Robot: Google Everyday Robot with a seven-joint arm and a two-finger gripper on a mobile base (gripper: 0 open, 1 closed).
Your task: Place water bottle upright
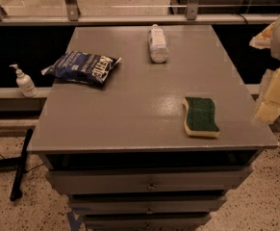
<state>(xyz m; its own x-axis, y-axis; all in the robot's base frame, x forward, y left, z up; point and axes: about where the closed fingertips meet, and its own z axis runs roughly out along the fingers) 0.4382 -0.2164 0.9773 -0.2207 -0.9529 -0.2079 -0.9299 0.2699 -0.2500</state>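
Bottle (pixel 158 43) lying on its side on a gray surface (pixel 130 105).
Bottle at 12 o'clock, bag (pixel 84 67) at 10, sponge (pixel 200 116) at 4; gripper (pixel 273 100) at 3, past the edge, open or closed I cannot tell.

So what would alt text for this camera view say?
A water bottle lies on its side at the far end of a grey table, with a chip bag left, a sponge right, and the robot's gripper at the right edge.
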